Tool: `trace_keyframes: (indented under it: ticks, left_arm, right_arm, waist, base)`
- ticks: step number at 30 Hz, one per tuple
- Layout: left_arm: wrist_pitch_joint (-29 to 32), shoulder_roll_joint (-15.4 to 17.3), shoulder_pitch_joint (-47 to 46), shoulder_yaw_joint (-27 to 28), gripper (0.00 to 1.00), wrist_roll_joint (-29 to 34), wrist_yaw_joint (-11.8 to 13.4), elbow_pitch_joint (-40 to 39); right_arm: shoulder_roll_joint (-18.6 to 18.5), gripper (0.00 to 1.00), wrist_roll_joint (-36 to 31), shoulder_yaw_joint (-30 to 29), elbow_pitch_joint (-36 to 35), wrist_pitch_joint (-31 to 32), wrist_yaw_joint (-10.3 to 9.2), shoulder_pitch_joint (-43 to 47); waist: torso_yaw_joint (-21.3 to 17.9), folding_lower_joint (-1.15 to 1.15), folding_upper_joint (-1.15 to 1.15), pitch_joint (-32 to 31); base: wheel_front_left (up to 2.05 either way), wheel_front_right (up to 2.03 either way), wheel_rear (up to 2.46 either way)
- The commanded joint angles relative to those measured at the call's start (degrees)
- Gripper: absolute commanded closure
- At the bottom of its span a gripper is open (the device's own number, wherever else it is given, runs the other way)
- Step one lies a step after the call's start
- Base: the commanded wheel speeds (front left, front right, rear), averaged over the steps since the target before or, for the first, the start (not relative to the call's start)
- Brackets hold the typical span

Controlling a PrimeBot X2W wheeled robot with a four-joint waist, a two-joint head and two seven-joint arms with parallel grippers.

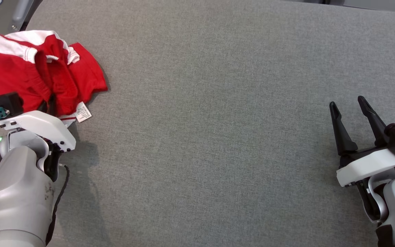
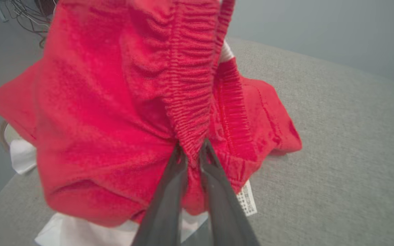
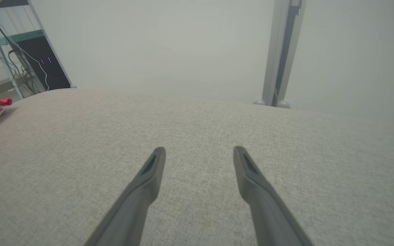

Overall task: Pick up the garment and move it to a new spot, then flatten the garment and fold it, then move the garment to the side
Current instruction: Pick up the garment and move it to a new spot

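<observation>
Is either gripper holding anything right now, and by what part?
The left gripper pinches the garment by its elastic waistband; the right gripper holds nothing.

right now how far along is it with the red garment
Nothing looks finished: the garment lies crumpled at the far left of the grey surface. In hand: the left pincer is closed on a bunched fold of its waistband, so the pick-up is starting. The right pincer hangs open over bare surface. Left to do: lift, relocate, flatten, fold, move aside.
</observation>
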Motion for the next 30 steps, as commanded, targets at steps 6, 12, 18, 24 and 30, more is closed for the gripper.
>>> trace_keyframes:
  ticks: [6, 12, 18, 24, 30]
  left_arm:
    - [-4.05, 1.77, 0.64, 0.01, 1.00, -0.33, 0.94, -0.98]
    - [-5.49, 2.21, 3.81, 0.22, 1.00, 0.21, 2.24, -6.66]
    - [-5.48, 1.25, 11.39, -0.18, 1.00, 1.34, 3.43, -17.38]
    - [-4.81, 0.25, 20.95, -1.51, 1.00, 2.31, 3.82, -26.41]
    - [-0.58, -1.64, 30.99, -2.50, 1.00, 1.85, 4.94, -38.17]
  right_arm:
    - [0.30, 0.00, 0.36, -0.93, 0.98, -0.92, 0.12, -0.04]
    - [1.08, 0.00, 0.09, -2.61, 1.66, -1.60, 0.12, 1.72]
    - [2.26, 0.00, -0.27, -3.77, 1.66, -1.88, 0.12, 3.93]
    - [3.56, 0.00, -0.61, -4.32, 1.72, -2.17, 0.12, 6.39]
    - [4.88, 0.00, -0.82, -4.40, 1.33, -2.26, 0.12, 8.56]
  waist:
    - [0.03, 0.00, 0.00, -2.64]
    - [-0.18, 0.00, 0.00, -6.69]
    - [-1.22, 0.00, 0.00, -11.21]
    - [-3.42, 0.00, 0.00, -15.47]
    - [-6.86, 0.00, 0.00, -18.35]
  base:
    - [0.00, 0.00, 0.00]
    - [0.00, 0.00, 0.00]
    - [0.00, 0.00, 0.00]
    - [0.00, 0.00, 0.00]
    - [0.00, 0.00, 0.00]
